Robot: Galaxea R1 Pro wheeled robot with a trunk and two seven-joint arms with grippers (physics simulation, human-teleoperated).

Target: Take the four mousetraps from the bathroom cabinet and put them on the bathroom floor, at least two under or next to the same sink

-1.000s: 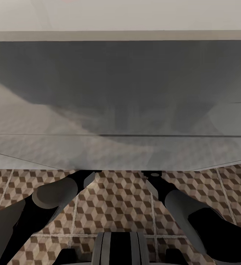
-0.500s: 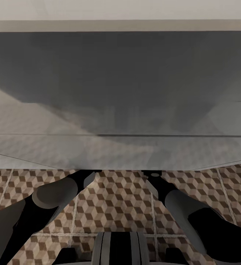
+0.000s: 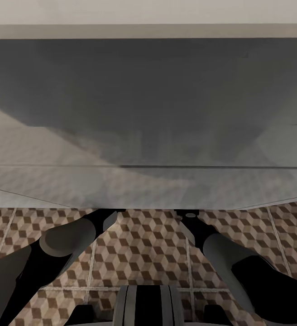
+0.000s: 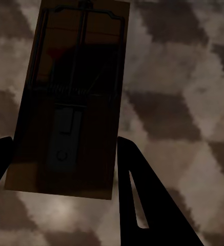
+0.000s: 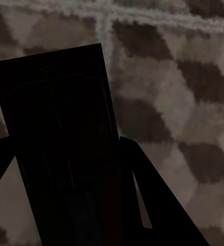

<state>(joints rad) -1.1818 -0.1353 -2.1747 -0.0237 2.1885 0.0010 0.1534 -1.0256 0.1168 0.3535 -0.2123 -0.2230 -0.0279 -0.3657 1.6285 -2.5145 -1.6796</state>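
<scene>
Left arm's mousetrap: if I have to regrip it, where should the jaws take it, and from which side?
Probably as it sits now: left gripper jaws across the mousetrap's two long edges, near the short end closest to the wrist, coming in lengthwise over that end. The plate is narrow and flat, and its spring and wire bar lie farther along.

Both arms reached forward and down, left gripper [image 4: 65,154] closed on trap [image 4: 70,97], right gripper [image 5: 65,154] closed on second trap [image 5: 60,148]
</scene>
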